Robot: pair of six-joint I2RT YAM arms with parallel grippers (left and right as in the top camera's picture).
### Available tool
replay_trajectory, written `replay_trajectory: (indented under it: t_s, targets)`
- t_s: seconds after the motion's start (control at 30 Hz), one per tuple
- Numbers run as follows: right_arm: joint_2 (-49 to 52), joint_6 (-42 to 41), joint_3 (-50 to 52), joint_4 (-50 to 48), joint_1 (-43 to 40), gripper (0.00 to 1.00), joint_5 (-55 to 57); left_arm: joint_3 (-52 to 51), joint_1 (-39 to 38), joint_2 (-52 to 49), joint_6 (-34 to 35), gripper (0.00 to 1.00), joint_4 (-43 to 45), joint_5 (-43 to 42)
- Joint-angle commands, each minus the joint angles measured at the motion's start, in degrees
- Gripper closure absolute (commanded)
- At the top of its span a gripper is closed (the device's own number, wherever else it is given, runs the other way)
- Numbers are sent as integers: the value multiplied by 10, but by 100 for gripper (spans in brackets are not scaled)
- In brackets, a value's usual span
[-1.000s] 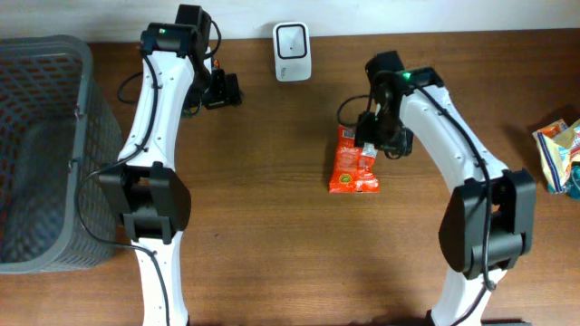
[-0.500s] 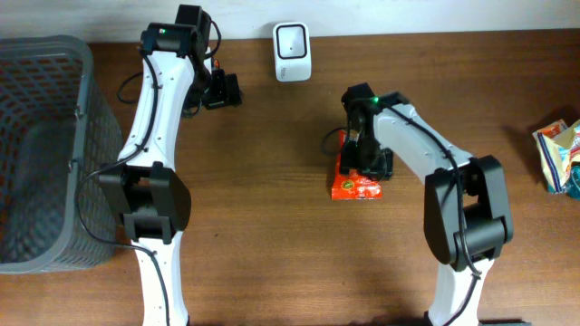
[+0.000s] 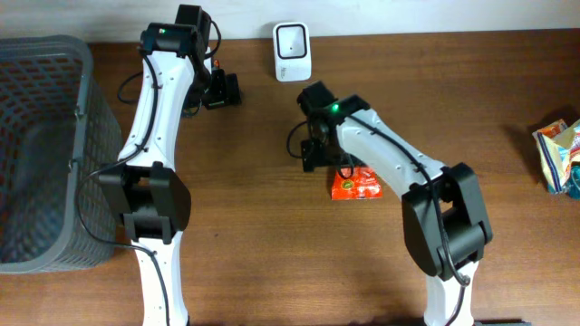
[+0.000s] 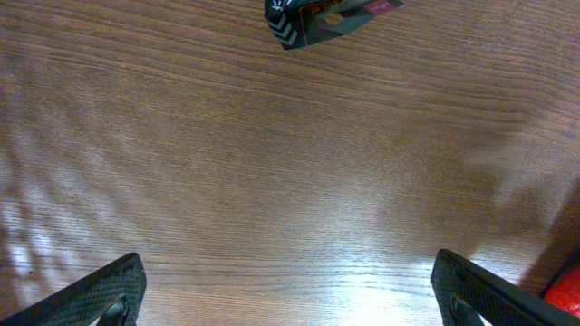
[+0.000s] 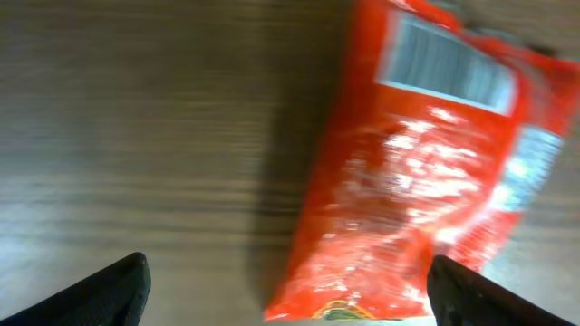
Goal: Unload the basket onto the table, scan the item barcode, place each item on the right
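The right gripper (image 5: 285,272) stands with its fingers spread wide and nothing between them, poised low over the wooden table (image 3: 263,263) just left of the orange snack packet (image 5: 426,172). The packet lies flat on the wood, and a white barcode label (image 5: 444,68) faces up at its far end, though the wrist view is too blurred to read the bars. From overhead, the right gripper (image 3: 311,156) sits near the middle of the table and the right arm (image 3: 390,163) crosses the packet (image 3: 358,186), leaving only its lower part visible. The packet is apart from the fingers. A white scanner (image 3: 292,39) stands at the table's far edge, a little beyond the gripper and well apart from the packet. The left gripper (image 4: 285,272) is likewise splayed wide and empty above bare wood, with a small dark object (image 4: 317,14) at the top of its view that cannot be identified. Overhead, the left gripper (image 3: 222,91) hangs near the far edge, to the left of the scanner. A grey mesh basket (image 3: 54,50) occupies the table's left end, and a colourful packet (image 3: 560,154) lies at the right edge.
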State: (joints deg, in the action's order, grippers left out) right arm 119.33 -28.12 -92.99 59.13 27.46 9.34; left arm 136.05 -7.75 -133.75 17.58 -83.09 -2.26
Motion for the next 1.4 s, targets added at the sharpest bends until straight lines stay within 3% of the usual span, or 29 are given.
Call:
replay_trajectory:
  t_s: [0.0,0.13,0.27,0.4,0.67,0.87,1.13,1.17,1.23,1.37]
  targets:
    - [1,-88,19,-12,-1,6,74,-3,-1,6,-3,1,1,6]
    - [1,-89,50,-54,-1,14,75,-3,-1,6,-3,1,1,6]
    - [1,-97,55,-58,-2,40,82,-3,-1,6,-3,1,1,6]
    - [1,-101,55,-58,-2,55,113,-3,-1,6,-3,1,1,6]
    - [1,-129,109,-108,-2,52,113,-3,-1,6,-3,1,1,6]
    - [-4,-129,55,-61,-2,79,107,-3,-1,6,-3,1,1,6]
    - [-7,-36,-82,-11,-2,86,-65,-3,-1,6,-3,1,1,6]
    - [-7,-36,-82,11,-2,69,-34,-3,0,6,-3,1,1,6]
    - [-7,-36,-82,47,-2,59,26,-3,0,6,-3,1,1,6]
    - [-7,-56,-28,53,-2,52,44,-3,-1,6,-3,1,1,6]
